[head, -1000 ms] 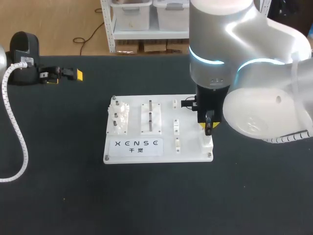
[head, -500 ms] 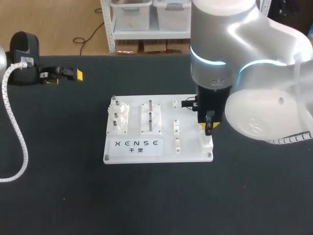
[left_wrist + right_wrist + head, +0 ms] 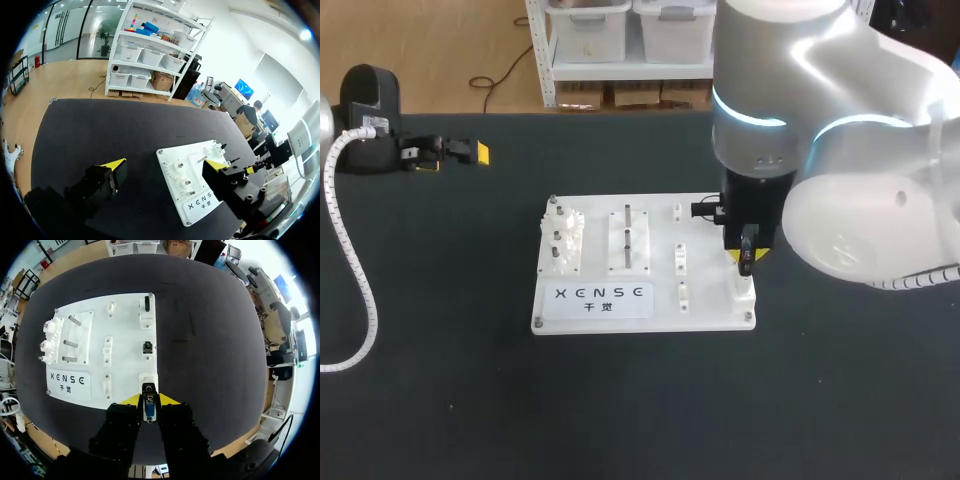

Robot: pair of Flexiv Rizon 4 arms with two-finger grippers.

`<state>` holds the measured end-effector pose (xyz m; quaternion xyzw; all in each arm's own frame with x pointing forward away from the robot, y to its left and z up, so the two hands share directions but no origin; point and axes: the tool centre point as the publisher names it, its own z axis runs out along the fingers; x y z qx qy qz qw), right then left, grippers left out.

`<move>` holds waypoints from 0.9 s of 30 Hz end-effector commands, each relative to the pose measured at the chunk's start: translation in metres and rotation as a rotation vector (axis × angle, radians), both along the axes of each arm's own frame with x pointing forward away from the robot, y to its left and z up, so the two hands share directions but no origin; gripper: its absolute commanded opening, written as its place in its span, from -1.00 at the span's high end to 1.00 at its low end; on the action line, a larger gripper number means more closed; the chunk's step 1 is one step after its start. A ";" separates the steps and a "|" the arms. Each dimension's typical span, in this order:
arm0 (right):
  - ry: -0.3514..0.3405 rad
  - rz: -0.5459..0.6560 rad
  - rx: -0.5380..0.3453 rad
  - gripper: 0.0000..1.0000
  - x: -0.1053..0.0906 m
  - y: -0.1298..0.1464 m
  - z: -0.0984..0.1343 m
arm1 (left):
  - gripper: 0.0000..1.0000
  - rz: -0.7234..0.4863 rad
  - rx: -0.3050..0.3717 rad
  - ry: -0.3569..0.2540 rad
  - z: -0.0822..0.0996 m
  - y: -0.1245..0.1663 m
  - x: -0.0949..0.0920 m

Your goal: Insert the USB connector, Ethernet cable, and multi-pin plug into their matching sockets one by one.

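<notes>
The right pincer (image 3: 149,401) grips the multi-pin plug (image 3: 149,411), with the board's (image 3: 125,320) white socket (image 3: 148,379) just ahead of its tips, while the left pincer (image 3: 164,164) stands wide open.

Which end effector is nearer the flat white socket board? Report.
Right. The right end effector hangs over the flat white socket board's right edge; the left end effector sits off it, well to its left.

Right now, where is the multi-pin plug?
In the right wrist view, the multi-pin plug sits between the right arm's fingers, at the white board's corner socket.
</notes>
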<state>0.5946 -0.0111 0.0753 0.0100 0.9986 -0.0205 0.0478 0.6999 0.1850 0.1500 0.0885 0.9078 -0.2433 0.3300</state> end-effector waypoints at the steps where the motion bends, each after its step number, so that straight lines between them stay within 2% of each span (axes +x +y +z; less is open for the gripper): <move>1: -0.001 0.000 0.000 1.00 -0.003 -0.002 -0.001 | -1.00 0.000 0.000 0.000 0.000 0.000 0.000; 27: -0.004 0.003 -0.014 1.00 0.000 -0.003 -0.005 | -1.00 0.000 0.000 0.000 0.000 0.000 0.000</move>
